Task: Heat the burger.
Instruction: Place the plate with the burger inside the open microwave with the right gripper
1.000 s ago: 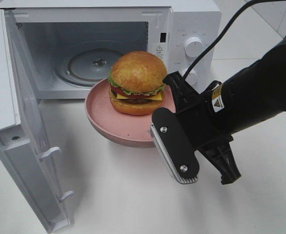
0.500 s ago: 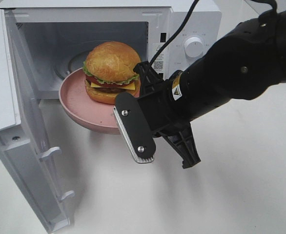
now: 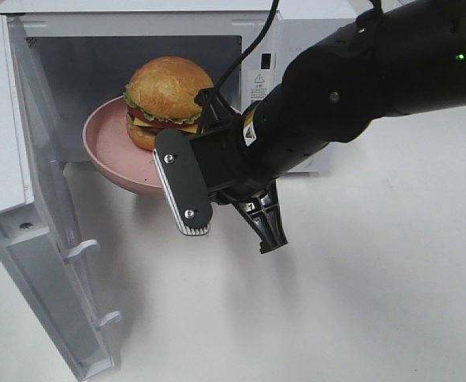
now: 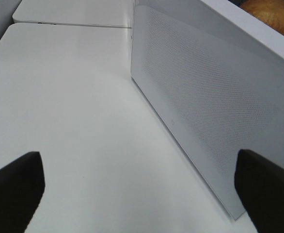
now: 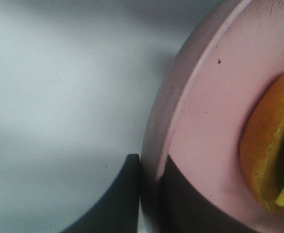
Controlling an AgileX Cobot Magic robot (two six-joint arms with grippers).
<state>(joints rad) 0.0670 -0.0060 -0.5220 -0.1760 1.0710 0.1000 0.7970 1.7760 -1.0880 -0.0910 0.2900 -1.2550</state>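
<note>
The burger (image 3: 165,91), with a golden bun, lettuce, cheese and tomato, sits on a round pink plate (image 3: 110,147). My right gripper (image 3: 205,135) is shut on the plate's right rim and holds it in the air at the mouth of the open microwave (image 3: 257,48). The right wrist view shows the plate (image 5: 205,97) pinched between my right gripper's (image 5: 151,194) dark fingers, with the burger's edge (image 5: 270,155) beside them. My left gripper (image 4: 139,182) is open, high over the table, outside the microwave door (image 4: 205,107). The bun's top (image 4: 273,14) peeks over that door.
The microwave door (image 3: 26,199) stands swung open at the left, reaching toward the table's front edge. The cavity (image 3: 82,72) lies behind the plate. White tabletop (image 3: 360,302) spreads to the front and right. A black cable (image 3: 253,40) trails from my right arm.
My right arm has carried the plate and burger left and back, from in front of the microwave up to its opening. The grip on the plate has stayed the same.
</note>
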